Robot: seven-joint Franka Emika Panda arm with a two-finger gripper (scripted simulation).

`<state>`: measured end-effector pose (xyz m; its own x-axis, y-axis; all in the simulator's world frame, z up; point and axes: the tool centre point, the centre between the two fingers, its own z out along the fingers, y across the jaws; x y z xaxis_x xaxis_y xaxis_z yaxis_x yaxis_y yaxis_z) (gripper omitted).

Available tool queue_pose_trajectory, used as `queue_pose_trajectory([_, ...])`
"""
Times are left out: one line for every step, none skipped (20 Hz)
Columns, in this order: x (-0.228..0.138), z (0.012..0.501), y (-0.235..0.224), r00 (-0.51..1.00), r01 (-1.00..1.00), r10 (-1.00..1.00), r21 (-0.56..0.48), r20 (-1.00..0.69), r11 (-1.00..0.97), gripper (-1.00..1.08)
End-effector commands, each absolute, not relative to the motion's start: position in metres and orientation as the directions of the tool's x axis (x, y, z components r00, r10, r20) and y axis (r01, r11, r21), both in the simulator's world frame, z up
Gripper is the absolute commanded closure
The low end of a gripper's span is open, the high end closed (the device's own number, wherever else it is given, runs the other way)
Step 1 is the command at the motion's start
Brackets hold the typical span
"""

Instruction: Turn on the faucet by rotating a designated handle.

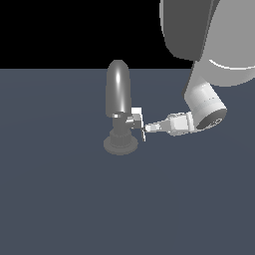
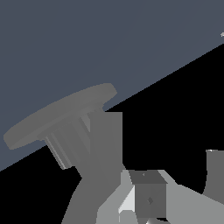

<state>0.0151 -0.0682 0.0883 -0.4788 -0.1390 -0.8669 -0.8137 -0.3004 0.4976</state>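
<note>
The faucet [image 1: 118,89] stands on its round flared base [image 1: 120,145] with the tall bullet-shaped spout upright. The handle [image 1: 134,119] is a short silver stub sticking from the neck toward the exterior view's right, and it ends in a pale grey flat plate [image 1: 142,127]. My gripper [image 1: 149,128] reaches in from the exterior view's right, with its fingertips right at the plate and seemingly touching it. The fingers look like one narrow wedge, so their gap is unclear. The wrist view shows the faucet base [image 2: 57,116], the handle block [image 2: 148,197] close up and one finger [image 2: 214,175] at the edge.
The faucet stands on a flat dark blue-grey floor [image 1: 74,209]. My arm's large white-grey links [image 1: 209,45] hang over the upper part of the exterior view's right side. Nothing else shows.
</note>
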Motion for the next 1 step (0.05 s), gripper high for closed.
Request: queue_pose_trajectory([0.0198, 0.0368, -0.06, -0.509, -0.815, -0.146, 0.53, -0.848, -0.233, 1.08])
